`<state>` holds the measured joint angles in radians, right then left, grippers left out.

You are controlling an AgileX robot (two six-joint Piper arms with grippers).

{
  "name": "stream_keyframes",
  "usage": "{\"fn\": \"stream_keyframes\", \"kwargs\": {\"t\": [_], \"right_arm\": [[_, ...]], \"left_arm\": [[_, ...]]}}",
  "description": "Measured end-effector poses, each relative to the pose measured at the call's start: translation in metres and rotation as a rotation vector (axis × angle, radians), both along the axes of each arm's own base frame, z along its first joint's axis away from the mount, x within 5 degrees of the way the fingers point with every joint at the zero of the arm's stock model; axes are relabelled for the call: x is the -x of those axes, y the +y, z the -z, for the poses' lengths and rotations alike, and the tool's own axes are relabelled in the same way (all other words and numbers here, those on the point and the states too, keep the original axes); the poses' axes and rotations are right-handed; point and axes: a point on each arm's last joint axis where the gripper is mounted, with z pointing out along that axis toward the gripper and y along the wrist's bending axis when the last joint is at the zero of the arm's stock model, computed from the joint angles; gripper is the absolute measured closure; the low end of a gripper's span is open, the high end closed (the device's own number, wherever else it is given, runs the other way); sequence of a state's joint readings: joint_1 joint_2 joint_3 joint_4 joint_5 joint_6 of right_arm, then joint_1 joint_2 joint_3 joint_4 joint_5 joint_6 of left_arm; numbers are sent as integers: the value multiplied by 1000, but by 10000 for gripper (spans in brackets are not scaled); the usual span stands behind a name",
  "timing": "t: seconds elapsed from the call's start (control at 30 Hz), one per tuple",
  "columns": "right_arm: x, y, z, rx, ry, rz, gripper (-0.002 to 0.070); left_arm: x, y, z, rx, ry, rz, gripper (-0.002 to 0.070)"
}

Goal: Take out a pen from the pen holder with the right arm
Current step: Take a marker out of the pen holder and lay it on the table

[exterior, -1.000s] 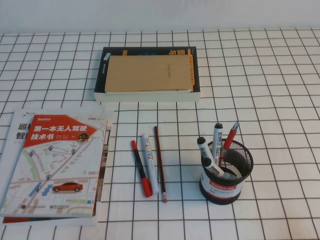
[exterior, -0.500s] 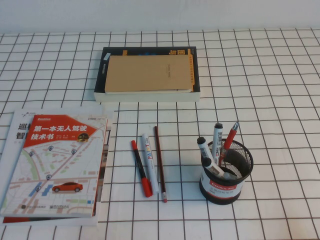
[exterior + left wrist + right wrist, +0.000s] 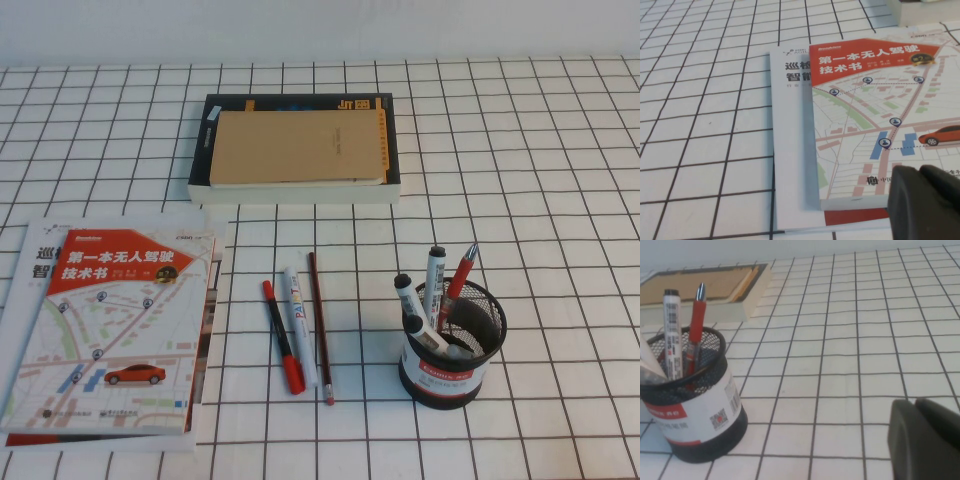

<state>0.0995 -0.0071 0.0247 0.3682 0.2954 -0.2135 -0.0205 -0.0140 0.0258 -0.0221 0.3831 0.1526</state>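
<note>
Our holder (image 3: 445, 378) stands on the checked cloth (image 3: 560, 180) at the near right. It is a black mesh cup with a white-and-red label round its lower half. In it lean a red pen (image 3: 458, 282) with a silver tip and three white markers (image 3: 434, 272) with black caps. To its left, three loose pens (image 3: 298, 315) lie flat. Our right gripper (image 3: 914, 405) hangs over bare cloth, apart from the holder, fingers clenched on nothing. Our left gripper (image 3: 919, 172) hovers on the near side of the red-topped book (image 3: 875, 105), fingers pressed together, empty.
</note>
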Motion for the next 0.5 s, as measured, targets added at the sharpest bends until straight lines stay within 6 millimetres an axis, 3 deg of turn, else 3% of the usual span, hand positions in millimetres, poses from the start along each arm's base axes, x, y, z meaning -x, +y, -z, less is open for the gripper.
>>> {"fn": "stream_keyframes", "kwargs": {"t": [0.27,0.5], "right_arm": [[-1,2,-5,-162,-23,8,692],[-1,2,-15,-496,-59,42,692]], "left_arm": [[0,0,0,0,0,0,679],[0,0,0,0,0,0,679]]}}
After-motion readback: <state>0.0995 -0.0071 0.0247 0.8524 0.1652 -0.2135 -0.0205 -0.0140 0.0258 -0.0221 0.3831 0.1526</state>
